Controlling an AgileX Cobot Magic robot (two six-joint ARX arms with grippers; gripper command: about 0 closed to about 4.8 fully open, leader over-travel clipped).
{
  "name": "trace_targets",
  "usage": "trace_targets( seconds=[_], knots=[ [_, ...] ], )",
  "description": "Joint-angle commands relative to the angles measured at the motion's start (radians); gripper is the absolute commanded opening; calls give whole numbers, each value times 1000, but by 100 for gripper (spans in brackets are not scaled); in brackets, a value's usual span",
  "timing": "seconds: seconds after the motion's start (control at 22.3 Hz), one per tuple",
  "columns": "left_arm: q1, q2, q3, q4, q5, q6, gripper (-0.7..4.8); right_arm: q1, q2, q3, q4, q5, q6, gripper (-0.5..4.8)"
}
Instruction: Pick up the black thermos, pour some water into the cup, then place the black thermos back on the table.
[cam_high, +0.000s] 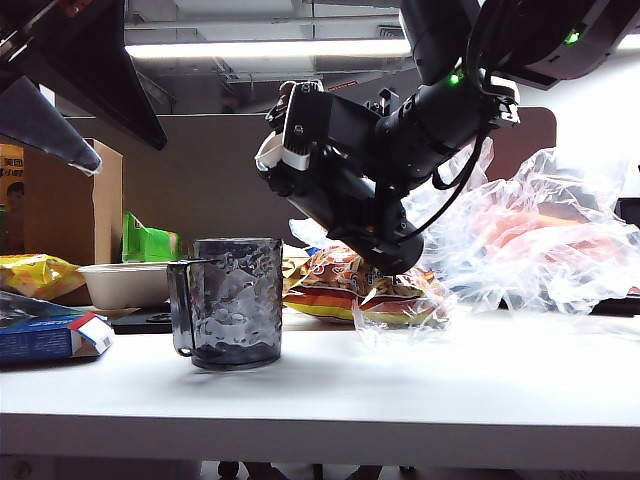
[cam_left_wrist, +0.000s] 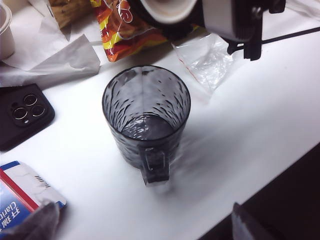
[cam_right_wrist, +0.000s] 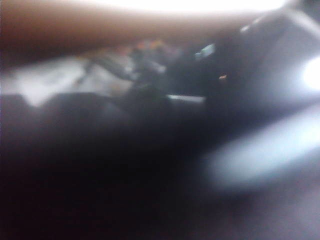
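The cup (cam_high: 237, 302) (cam_left_wrist: 146, 112), smoky grey and dimpled, stands upright on the white table (cam_high: 450, 380), its handle towards the front left. Above it and to its right, my right gripper (cam_high: 330, 150) is shut on the black thermos (cam_high: 365, 225), which is tilted with its pale spout (cam_high: 268, 152) (cam_left_wrist: 167, 9) highest, near the cup's rim but apart from it. The right wrist view is a dark blur of the thermos (cam_right_wrist: 125, 175). My left gripper (cam_left_wrist: 142, 227) hangs open above the cup's near side, empty. Only the tips of its fingers (cam_left_wrist: 44, 222) show.
Snack bags (cam_high: 340, 285) and a crumpled clear plastic bag (cam_high: 540, 230) lie behind the cup. A white bowl (cam_high: 125, 283), a blue-and-red box (cam_high: 50, 335) and a black phone (cam_left_wrist: 22, 115) are to its left. The table's front edge (cam_high: 320, 430) is close.
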Motion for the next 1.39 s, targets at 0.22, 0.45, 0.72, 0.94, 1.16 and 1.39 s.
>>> trace_targets(
  seconds=[0.22,0.45,0.72,0.94,1.16,1.39],
  knots=[
    [1,-1,5,4,-3,2,479,1,-1,13,209,-10,-176,116],
    [1,-1,5,5,-7,4,479,1,50,14,302,-22,-258,116],
    [1,-1,5,4,-7,4,479,1,50,14,395,-43,-393,116],
    [1,-1,5,5,-7,4,479,1,50,14,413,-67,-434,116],
    [1,-1,5,5,-7,4,479,1,50,14,415,-67,-438,116],
    [1,-1,5,4,-7,27,479,0,50,14,426,-70,-459,116]
  ],
)
